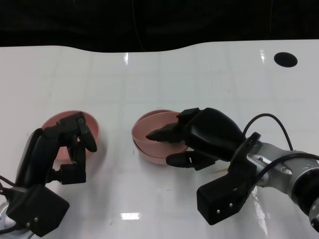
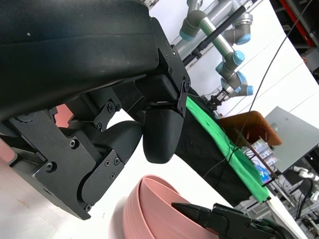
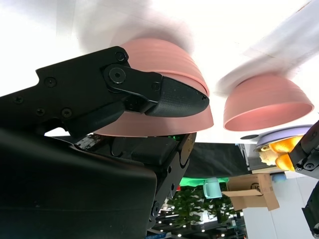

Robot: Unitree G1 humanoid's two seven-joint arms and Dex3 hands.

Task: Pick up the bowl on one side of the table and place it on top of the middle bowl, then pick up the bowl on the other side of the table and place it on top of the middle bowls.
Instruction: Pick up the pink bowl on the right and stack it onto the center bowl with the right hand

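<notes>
On the tabletop (image 1: 159, 79), two nested bowls (image 1: 154, 142) sit at centre; a single bowl (image 1: 62, 130) lies at their nine o'clock, well apart.

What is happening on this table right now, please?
A humanoid robot is stacking pink bowls on a white table. Its right robot hand is at the middle stack, where one bowl already sits inside another; a finger reaches over the rim, but whether it grips is unclear. The left robot hand is above the side bowl, which sits on the table, not yet lifted.
</notes>
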